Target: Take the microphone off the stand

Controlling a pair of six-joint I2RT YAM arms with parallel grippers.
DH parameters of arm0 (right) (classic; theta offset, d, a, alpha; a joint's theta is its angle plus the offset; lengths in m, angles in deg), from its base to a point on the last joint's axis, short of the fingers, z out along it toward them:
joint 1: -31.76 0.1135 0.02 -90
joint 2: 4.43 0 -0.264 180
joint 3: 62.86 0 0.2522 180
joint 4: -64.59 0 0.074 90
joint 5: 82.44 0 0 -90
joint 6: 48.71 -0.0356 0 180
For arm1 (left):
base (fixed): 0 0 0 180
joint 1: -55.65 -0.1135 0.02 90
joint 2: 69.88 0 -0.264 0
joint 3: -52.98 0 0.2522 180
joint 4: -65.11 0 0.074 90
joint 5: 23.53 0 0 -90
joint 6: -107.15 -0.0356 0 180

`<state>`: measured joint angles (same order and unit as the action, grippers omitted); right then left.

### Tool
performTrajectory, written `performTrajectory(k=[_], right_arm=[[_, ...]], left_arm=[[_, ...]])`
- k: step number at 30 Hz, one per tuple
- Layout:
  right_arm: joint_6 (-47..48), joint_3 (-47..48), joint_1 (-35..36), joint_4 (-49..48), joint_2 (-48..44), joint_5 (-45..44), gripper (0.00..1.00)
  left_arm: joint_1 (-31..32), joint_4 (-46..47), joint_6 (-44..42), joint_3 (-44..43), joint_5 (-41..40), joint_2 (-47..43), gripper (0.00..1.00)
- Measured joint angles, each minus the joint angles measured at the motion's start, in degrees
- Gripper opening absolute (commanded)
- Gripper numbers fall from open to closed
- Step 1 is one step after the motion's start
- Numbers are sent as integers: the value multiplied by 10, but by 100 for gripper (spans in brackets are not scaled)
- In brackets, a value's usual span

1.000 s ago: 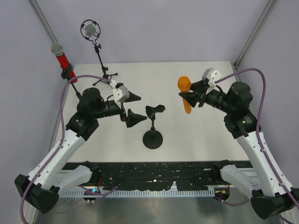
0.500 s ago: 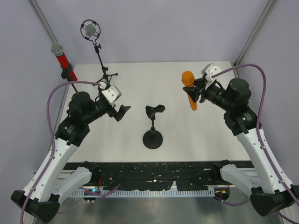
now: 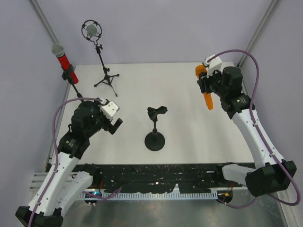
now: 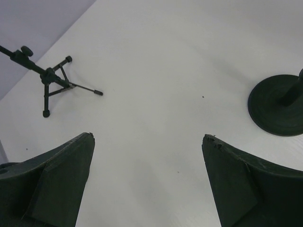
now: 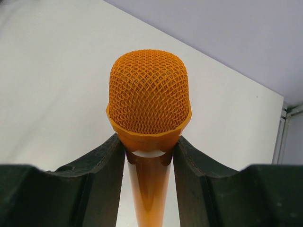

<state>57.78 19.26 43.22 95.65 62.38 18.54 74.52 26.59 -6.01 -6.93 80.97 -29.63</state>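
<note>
In right gripper (image 3: 204, 83), microphone (image 3: 207, 100) (handle nearward).

Robotics lab cell: bare white table (image 3: 142, 85), plain walls (image 3: 165, 28), metal frame posts (image 3: 257, 33).

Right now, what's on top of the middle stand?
Nothing: the clip on the stand is empty. The orange mic is clamped in the right gripper, off to the right. Its fingers cover part of the handle.

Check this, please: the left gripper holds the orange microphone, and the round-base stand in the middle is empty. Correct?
Not quite: the right gripper holds the orange microphone, as the right wrist view shows. The left gripper is open. The round-base stand is indeed empty.
</note>
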Motion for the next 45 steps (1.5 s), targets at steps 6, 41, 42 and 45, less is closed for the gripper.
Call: performTrajectory(k=[6, 41, 42, 45], right_arm=[[28, 15, -18, 10, 60, -46, 6], [102, 259, -70, 69, 502, -88, 6], [102, 259, -70, 70, 505, -87, 7], [106, 261, -70, 73, 514, -87, 8]], left_arm=[[-4, -9, 7, 50, -14, -39, 100], [-89, -35, 17, 62, 112, -55, 100], [-90, -35, 17, 62, 115, -55, 100], [-97, -35, 17, 62, 125, -55, 100]])
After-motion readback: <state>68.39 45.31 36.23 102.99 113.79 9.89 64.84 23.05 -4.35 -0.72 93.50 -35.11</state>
